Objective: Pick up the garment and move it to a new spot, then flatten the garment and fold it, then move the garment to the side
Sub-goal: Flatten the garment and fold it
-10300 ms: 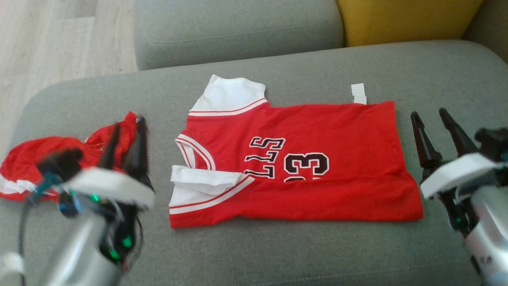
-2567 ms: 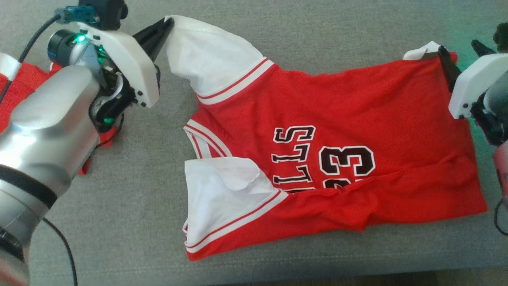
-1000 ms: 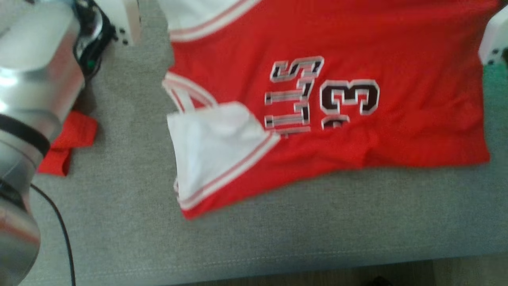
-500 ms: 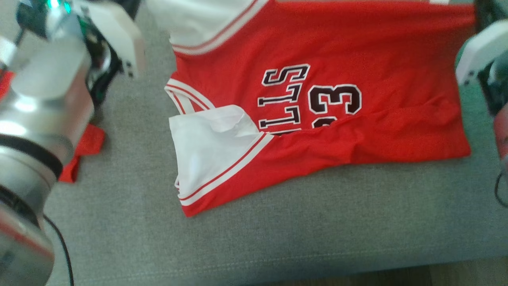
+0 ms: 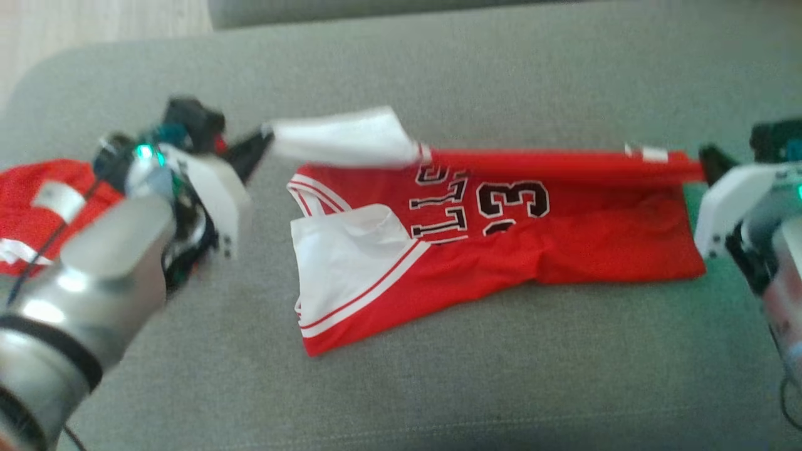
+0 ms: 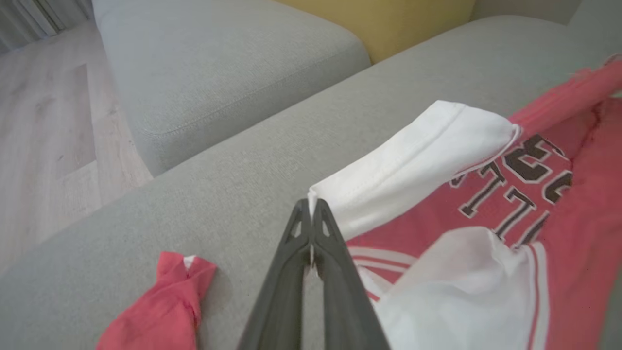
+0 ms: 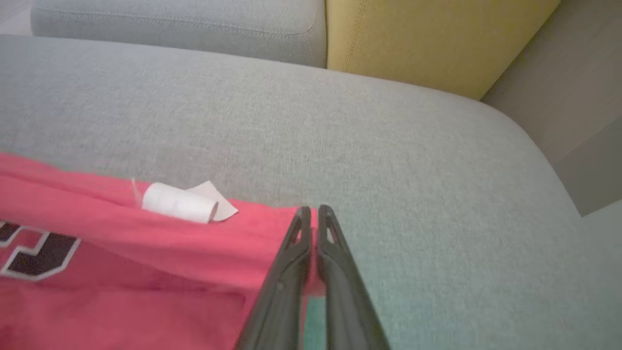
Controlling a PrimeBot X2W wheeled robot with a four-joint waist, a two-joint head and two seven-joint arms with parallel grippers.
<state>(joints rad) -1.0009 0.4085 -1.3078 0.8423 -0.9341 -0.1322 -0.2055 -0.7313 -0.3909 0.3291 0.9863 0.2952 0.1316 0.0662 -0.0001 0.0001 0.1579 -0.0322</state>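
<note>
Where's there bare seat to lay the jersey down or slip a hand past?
Free: the wide strip of seat on the robot's side of the jersey, and the band between jersey and back cushion. Crowded: the left end, where the red cloth lies by the left hand; the right hand sits tight at the jersey's hem corner.

Home living room: grey fabric sofa [image 5: 438, 62], yellow cushion [image 7: 437, 39], pale wood-plank floor [image 6: 43, 121].
</note>
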